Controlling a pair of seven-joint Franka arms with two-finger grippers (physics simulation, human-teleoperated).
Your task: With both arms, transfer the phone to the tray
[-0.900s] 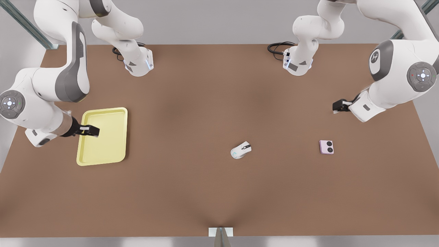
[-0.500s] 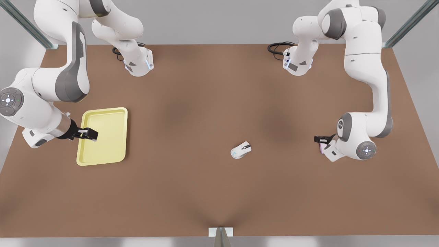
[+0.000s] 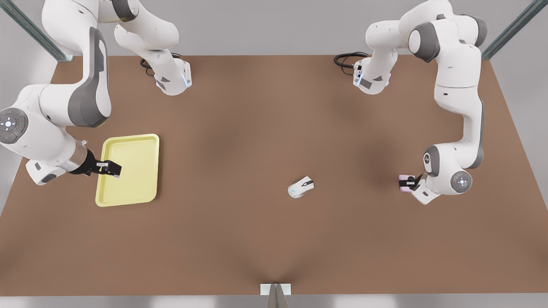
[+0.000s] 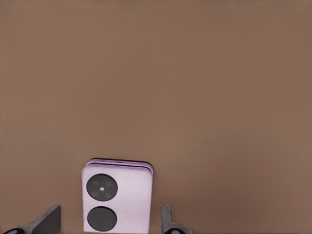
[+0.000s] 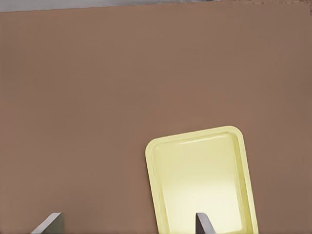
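The brown table (image 3: 257,149) carries everything; the pale yellow tray (image 3: 137,179) lies flat toward the front view's left, with nothing in it; the white computer mouse (image 3: 301,187) sits near the middle, well apart from both arms; the phone (image 3: 402,178) lies flat toward the front view's right, still on the table and far from the tray; in the left wrist view the phone (image 4: 117,197) rests between the two dark fingertips (image 4: 46,222), which stand wide with bare table on either side of it, so nothing is gripped yet; the left gripper (image 3: 407,183) was up and away from the phone under a second ago and has since swung down over it, which I judge puts the grasp next; the right gripper (image 3: 112,168) hovers over the tray's near edge, barely shifted in that time, fingers spread wide with nothing between them, seemingly waiting for a handover; the whole carry remains to be done
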